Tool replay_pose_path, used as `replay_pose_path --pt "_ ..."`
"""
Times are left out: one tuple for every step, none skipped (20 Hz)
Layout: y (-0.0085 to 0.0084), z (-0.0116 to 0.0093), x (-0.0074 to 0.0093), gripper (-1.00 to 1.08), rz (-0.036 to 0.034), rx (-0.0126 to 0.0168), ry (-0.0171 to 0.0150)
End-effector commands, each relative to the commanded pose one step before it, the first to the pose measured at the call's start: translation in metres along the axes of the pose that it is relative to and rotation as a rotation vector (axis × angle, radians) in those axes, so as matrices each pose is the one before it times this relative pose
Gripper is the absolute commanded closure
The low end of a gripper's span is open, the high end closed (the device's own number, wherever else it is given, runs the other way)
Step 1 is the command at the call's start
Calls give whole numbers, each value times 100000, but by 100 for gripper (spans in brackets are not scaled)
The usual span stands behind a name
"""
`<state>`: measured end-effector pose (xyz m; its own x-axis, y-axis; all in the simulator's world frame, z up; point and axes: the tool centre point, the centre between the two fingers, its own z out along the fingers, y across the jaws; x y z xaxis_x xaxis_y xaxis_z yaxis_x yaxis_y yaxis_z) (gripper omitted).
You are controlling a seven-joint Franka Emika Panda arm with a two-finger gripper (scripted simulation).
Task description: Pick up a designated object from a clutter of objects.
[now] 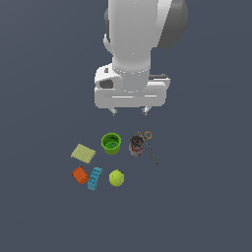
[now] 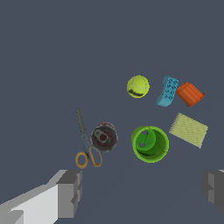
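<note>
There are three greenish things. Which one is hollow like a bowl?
The bright green cup. You can see inside it; the ball is solid round and the pale pad is flat.

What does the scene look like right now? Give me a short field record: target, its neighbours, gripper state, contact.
target: green cup, upright, hollow side up
beside it: dark can on the exterior view's right, pale flat pad on its left
scissors: lying against the can's far side from the cup
other items: yellow-green ball, cyan brick, orange block
gripper: open, raised above the clutter, holding nothing
contact with cup: none
</note>
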<state>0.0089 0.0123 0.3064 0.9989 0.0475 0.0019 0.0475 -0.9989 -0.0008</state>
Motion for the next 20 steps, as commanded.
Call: replay_pose_path --pt "1 0 0 -20 0 0 0" --pt "-53 4 0 -20 -86 45 -10" --pt "-150 12 0 -20 -248 136 -31" --pt "-244 21 0 -20 -404 221 -51" --pt "-335 29 0 -20 -554 305 -72" --pt "-333 30 0 -20 -550 304 -73" --pt "-232 22 0 -20 -384 213 -54" --pt "-126 13 0 -20 -207 116 -31" --pt "-10 -2 -3 -20 0 0 0" --pt "48 -2 3 -20 60 -34 9" --pt "26 5 0 -20 64 -10 -24" --pt "24 45 2 -20 140 66 -169" --pt "61 88 6 -20 288 117 -322" --pt "96 124 7 -20 433 158 -460" --pt "131 162 9 -20 575 203 -602" --pt "161 198 12 -20 706 248 -739" --pt "188 235 16 -20 832 298 -879" --pt "214 270 20 -20 953 344 -1012" --pt "245 305 25 -20 1083 389 -1148" --pt "273 339 31 -20 1208 435 -1281"
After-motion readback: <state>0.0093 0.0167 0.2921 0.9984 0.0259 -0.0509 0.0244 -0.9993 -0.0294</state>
